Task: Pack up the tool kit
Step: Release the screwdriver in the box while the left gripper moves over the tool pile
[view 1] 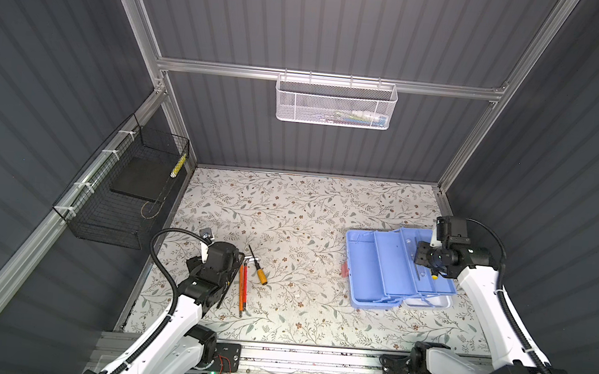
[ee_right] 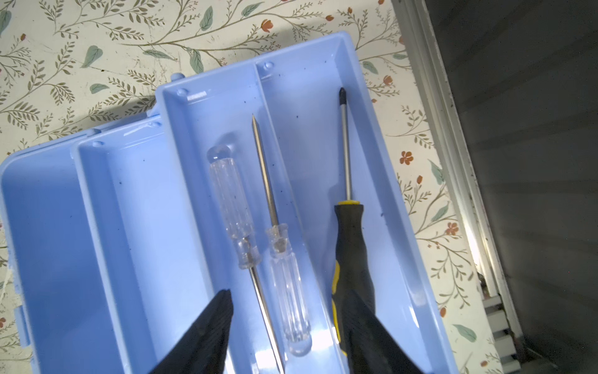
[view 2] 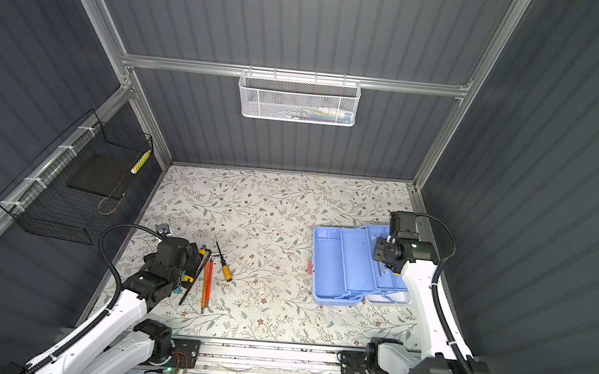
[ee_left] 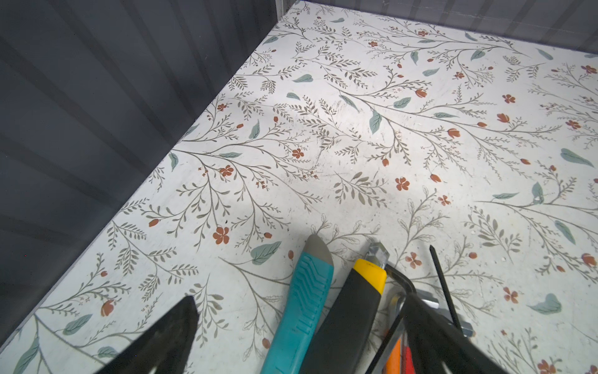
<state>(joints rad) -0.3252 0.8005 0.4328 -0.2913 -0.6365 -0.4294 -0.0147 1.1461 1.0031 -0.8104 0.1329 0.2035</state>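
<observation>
Right of centre in both top views, the tool kit (view 1: 364,273) (view 2: 334,273) is lying open on the floral table (view 1: 288,213). Its right-hand tray is holding two clear-handled screwdrivers (ee_right: 231,207) and a black-and-yellow screwdriver (ee_right: 351,246), with the right gripper (ee_right: 288,298) hovering just above, fingers parted and gripping nothing. Lower left, the left gripper (ee_left: 301,304) is hanging wide open over a crowded teal knife (ee_left: 310,278) and yellow-tipped cutter (ee_left: 356,307), so it is likely risking pinching both together or scattering their neighbours.

My light blue toolbox (view 1: 369,262) sits open, trays stepped out. Below my right pincer (ee_right: 288,296), its upper tray (ee_right: 307,145) holds two clear-handled screwdrivers (ee_right: 231,200) and a black-yellow screwdriver (ee_right: 351,246), lying flat.
</observation>
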